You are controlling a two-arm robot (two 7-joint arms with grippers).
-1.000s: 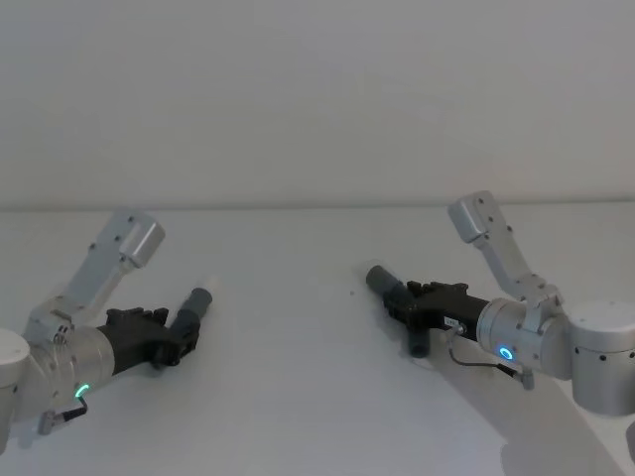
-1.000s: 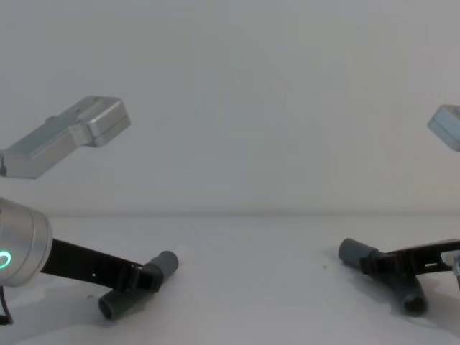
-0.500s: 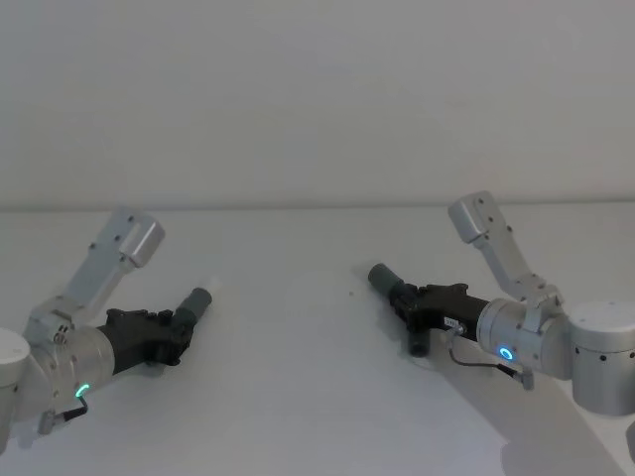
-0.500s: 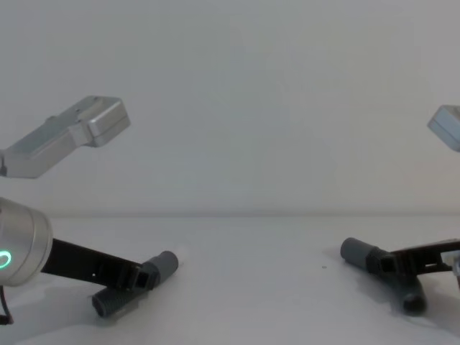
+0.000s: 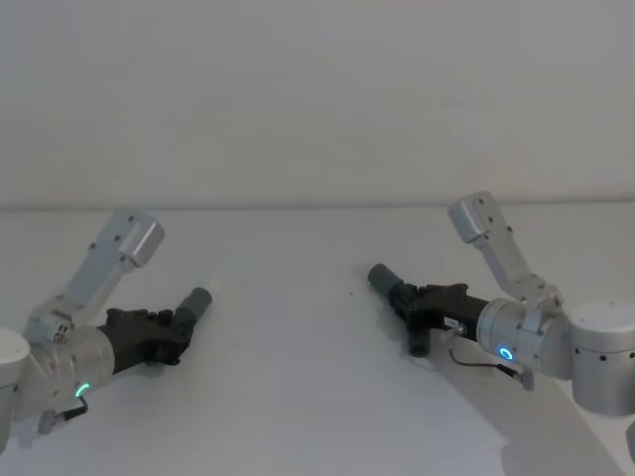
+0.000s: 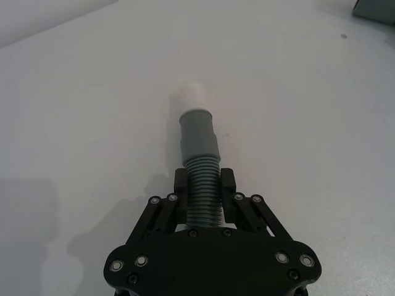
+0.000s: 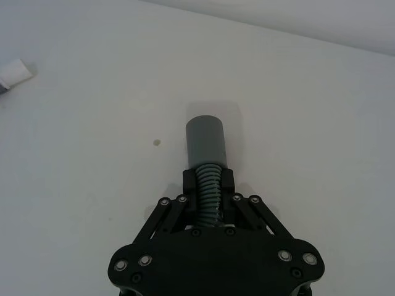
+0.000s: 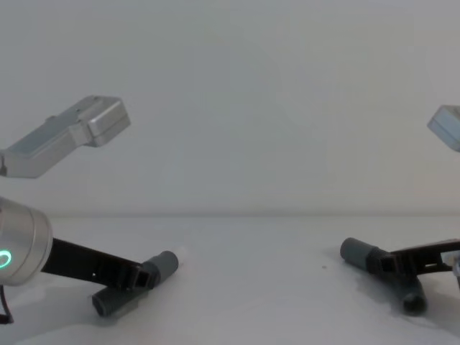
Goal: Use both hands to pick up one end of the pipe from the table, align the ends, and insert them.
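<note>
Left gripper (image 5: 179, 330): low over the table (image 5: 298, 387) on the left, jaws clamped on the ribbed part of the short piece (image 5: 194, 303).
Right gripper (image 5: 409, 302): low on the right, well apart from the left one, jaws clamped on the ribs of the curved piece (image 5: 385, 281) just behind its cuff.
Left wrist view: the fingers (image 6: 229, 182) pinch the ribs from both sides. The grey cuff (image 6: 198, 131) and whitish tip (image 6: 188, 97) stick out past them, and a shadow lies on the table beside the piece.
Right wrist view: the plain cuff (image 7: 206, 142) juts out beyond the gripper (image 7: 208, 182), with a small speck (image 7: 157, 142) on the table near it. The short piece's tip (image 7: 12, 73) is cut off at the frame edge.
Chest view: the short piece (image 8: 162, 266) slopes up toward its tip, its rear end low behind the left gripper (image 8: 144, 277). The curved piece (image 8: 357, 252) bends down to a far end near the table, behind the right gripper (image 8: 382, 262).
Head view: the two cuffs point inward and away from the robot, with a wide stretch of table between them.
Hard to make out: whether either rear end touches the table. In the wrist views the grippers hide the rear of each piece.
</note>
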